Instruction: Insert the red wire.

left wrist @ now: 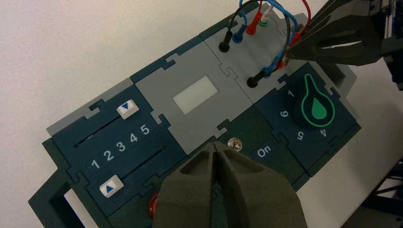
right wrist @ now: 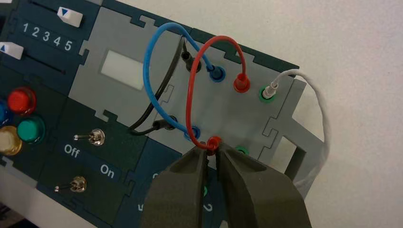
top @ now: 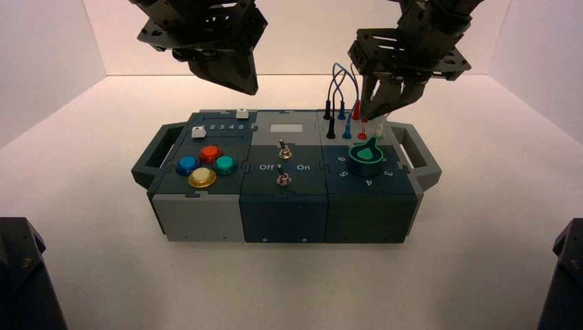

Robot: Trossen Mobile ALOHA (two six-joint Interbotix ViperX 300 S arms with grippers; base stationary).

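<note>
The red wire (right wrist: 191, 90) arches over the grey socket panel. One of its red plugs (right wrist: 241, 83) stands in the far row of sockets. The other red plug (right wrist: 213, 141) is in the near row, pinched between the fingertips of my right gripper (right wrist: 212, 148), which is shut on it. From above, that gripper (top: 372, 115) reaches down over the box's back right corner, with the held plug (top: 362, 129) upright below it. How deep this plug sits is hidden. My left gripper (left wrist: 216, 146) is shut on nothing and hovers above the middle switch panel.
A blue wire (right wrist: 148, 80) and a black wire (right wrist: 159, 97) are plugged in beside the red one. A white wire (right wrist: 319, 109) runs from the far green socket off the box's side. The green knob (top: 366, 152) lies just in front of the sockets.
</note>
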